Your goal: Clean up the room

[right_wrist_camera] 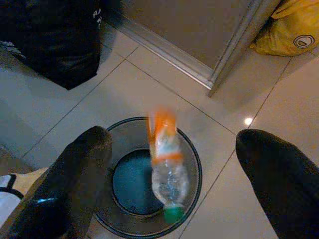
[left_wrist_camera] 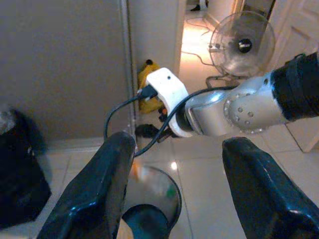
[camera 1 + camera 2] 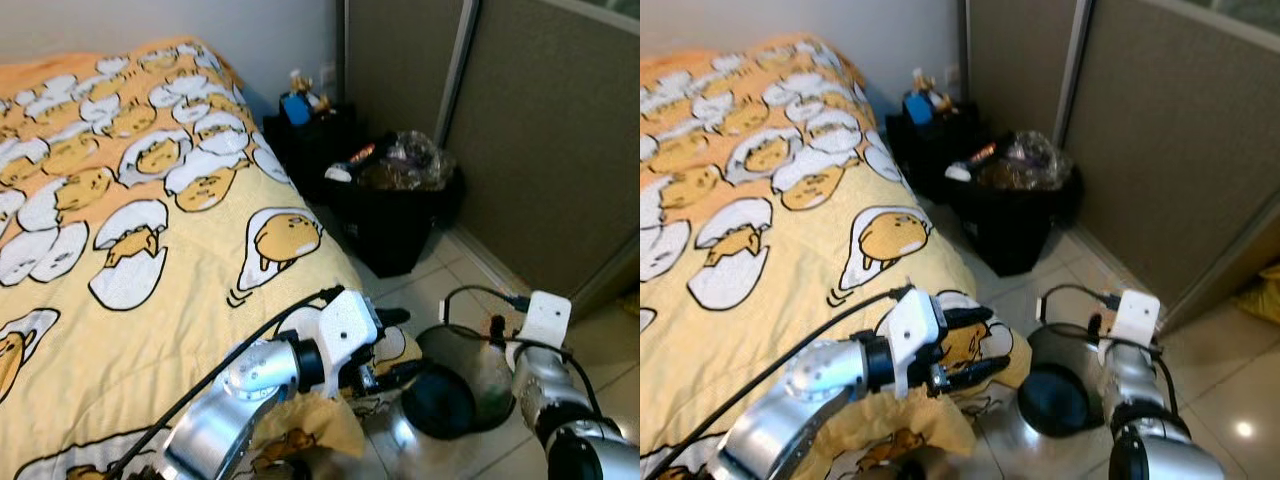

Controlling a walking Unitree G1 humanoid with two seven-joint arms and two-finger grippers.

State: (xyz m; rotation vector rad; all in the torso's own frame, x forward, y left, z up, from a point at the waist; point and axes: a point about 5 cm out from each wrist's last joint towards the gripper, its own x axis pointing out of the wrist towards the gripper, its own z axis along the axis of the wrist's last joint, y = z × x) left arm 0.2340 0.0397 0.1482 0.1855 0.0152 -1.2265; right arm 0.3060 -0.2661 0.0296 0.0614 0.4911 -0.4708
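Evidently a drop-off step is in hand: one plastic bottle (image 1: 167, 167) with an orange label is seen blurred, neck down, inside the mouth of one round metal bin (image 1: 192, 149) on the tiled floor, so it is judged to be falling in. The right gripper (image 1: 164, 174) is held directly above the bin, its two fingers spread wide with nothing between them. The left gripper (image 2: 174, 189) is held beside the bin, at the bed corner, its jaws likewise wide apart and empty. One bed (image 3: 150, 250) with a yellow egg-print cover is placed just beside the bin; one black rubbish bag (image 3: 395, 215), stuffed full, stands beyond the bin against the wall — and one yellow bag (image 1: 289, 32) lies past the door frame, away from the bin. For the next move, the right arm would need to be lifted clear of the bin and further litter looked for.
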